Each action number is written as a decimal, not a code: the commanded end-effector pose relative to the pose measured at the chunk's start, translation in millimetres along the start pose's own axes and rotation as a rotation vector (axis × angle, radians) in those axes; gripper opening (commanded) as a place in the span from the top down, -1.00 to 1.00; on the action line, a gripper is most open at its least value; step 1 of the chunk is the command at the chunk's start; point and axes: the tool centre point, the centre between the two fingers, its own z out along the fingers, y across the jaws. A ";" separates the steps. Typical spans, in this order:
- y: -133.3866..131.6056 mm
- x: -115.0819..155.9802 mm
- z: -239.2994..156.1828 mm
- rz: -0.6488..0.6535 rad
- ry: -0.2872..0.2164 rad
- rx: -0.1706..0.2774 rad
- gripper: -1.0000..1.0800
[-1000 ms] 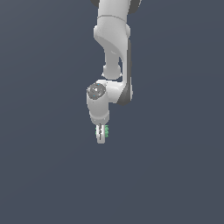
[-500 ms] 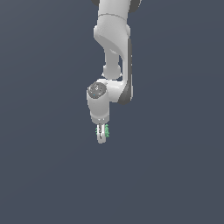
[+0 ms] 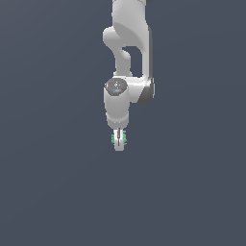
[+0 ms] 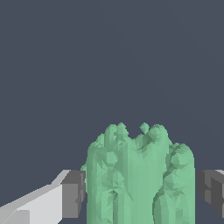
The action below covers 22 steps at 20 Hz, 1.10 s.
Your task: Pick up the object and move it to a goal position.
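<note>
One white robot arm [image 3: 126, 53] hangs down over a plain dark grey-blue surface [image 3: 53, 182], and its white gripper [image 3: 118, 143] points straight down with a small pale-green ridged lump [image 3: 113, 139] caught at its tip. In the exterior view the green shows on both sides of the near finger, so the lump sits between the fingers rather than beside them. The wrist view confirms it: the pale-green lump [image 4: 140, 179] fills the gap, one dark grey pad [image 4: 73, 193] touching its side and the other pad [image 4: 213, 192] near its opposite side, where I cannot quite make out contact. I take the gripper to be pinching the lump.

Holding it upright and centred makes sense for carrying, since the ridged sides give the pads something to bite on. Whether the lump rests on the surface or is lifted clear, I cannot tell; no shadow shows. No goal marker is visible, so how far the carry has to go is unclear.
</note>
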 end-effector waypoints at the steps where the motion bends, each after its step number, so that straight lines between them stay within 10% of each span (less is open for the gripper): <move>1: 2.3 -15.3 -19.2 -0.001 0.000 0.001 1.00; 22: 19.7 -155.1 -197.2 -0.001 0.003 -0.002 1.00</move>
